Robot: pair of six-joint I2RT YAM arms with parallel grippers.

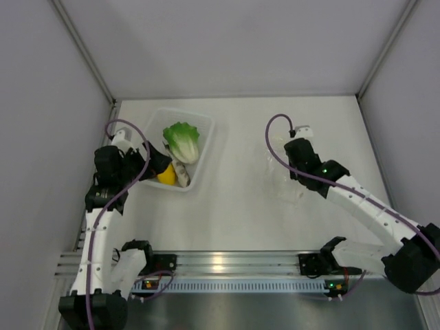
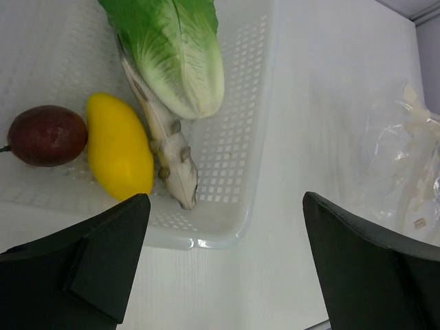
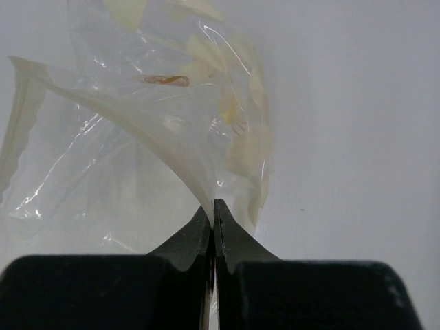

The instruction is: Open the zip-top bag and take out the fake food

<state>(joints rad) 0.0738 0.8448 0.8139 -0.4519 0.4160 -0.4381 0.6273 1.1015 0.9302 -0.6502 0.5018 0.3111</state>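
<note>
The fake food lies in a clear perforated tray (image 2: 242, 180): a green lettuce leaf (image 2: 175, 55), a yellow piece (image 2: 118, 148), a dark red fruit (image 2: 47, 135) and a whitish-brown elongated piece (image 2: 168, 148). My left gripper (image 2: 227, 213) hangs open over the tray's near corner, holding nothing. In the top view it (image 1: 152, 163) sits by the tray's left side. The zip-top bag (image 3: 137, 130) is crinkled and looks empty. My right gripper (image 3: 214, 210) is shut on a fold of its plastic. From above the bag (image 1: 283, 180) lies right of centre, under the right gripper (image 1: 297, 152).
The tray (image 1: 206, 130) stands at the back left of the white table. Grey walls close in on three sides. A metal rail (image 1: 227, 265) with the arm bases runs along the near edge.
</note>
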